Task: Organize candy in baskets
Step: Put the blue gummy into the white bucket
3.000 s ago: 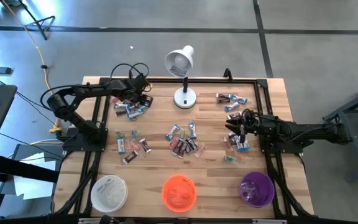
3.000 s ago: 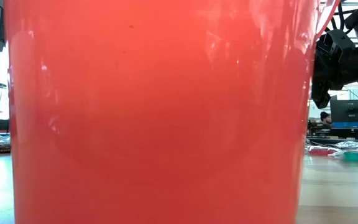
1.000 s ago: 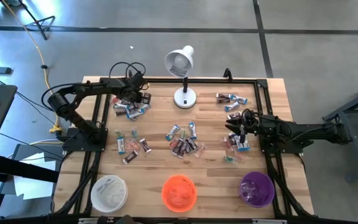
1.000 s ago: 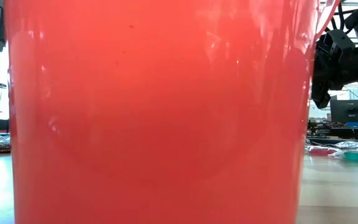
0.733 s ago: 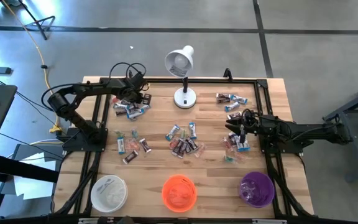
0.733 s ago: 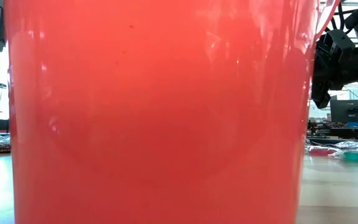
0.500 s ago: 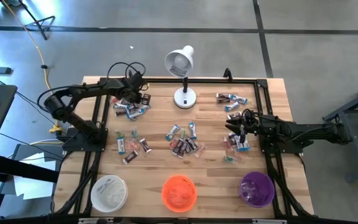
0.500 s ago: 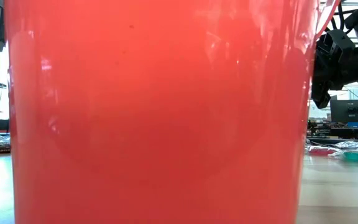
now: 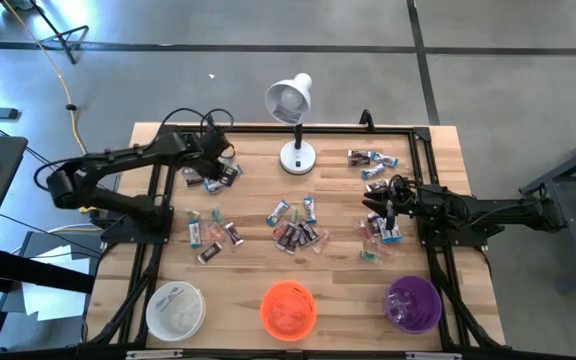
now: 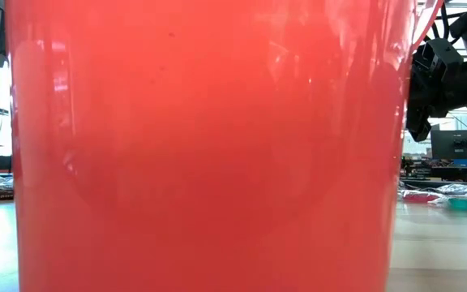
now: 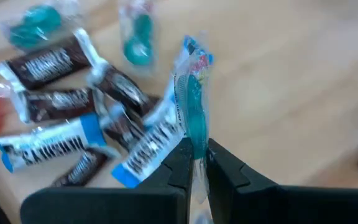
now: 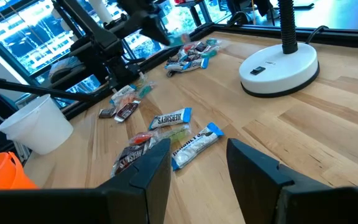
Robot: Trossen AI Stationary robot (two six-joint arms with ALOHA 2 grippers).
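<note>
My left gripper [image 11: 195, 163] hangs over the candy pile [image 9: 213, 178] at the table's far left, shut on one greenish candy [image 11: 191, 99] in a clear wrapper. Further candy lies in loose groups at the left [image 9: 213, 232], the centre [image 9: 296, 225] and the far right [image 9: 371, 160]. The white basket [image 9: 175, 308], orange basket [image 9: 288, 308] and purple basket [image 9: 413, 303] stand in a row along the near edge. My right gripper [image 12: 197, 168] waits open above the candy at the right [image 9: 380, 232] and touches nothing. My left gripper pinches the wrapper's end [image 11: 196, 146] between its two fingers, just below the green sweet. The fingers come from above, slanting steeply down. The candy sticks out past the fingertips, clear of the table and of the pile.
A white desk lamp [image 9: 293, 110] stands on its round base [image 9: 297, 157] at the far middle. The orange basket's wall [image 10: 209, 146] fills almost the whole low view. Bare wood lies between the candy groups and the baskets.
My left gripper has risen from the far-left candy pile and drawn back a little toward the table's left edge. The arm's elbow has swung out to the left.
</note>
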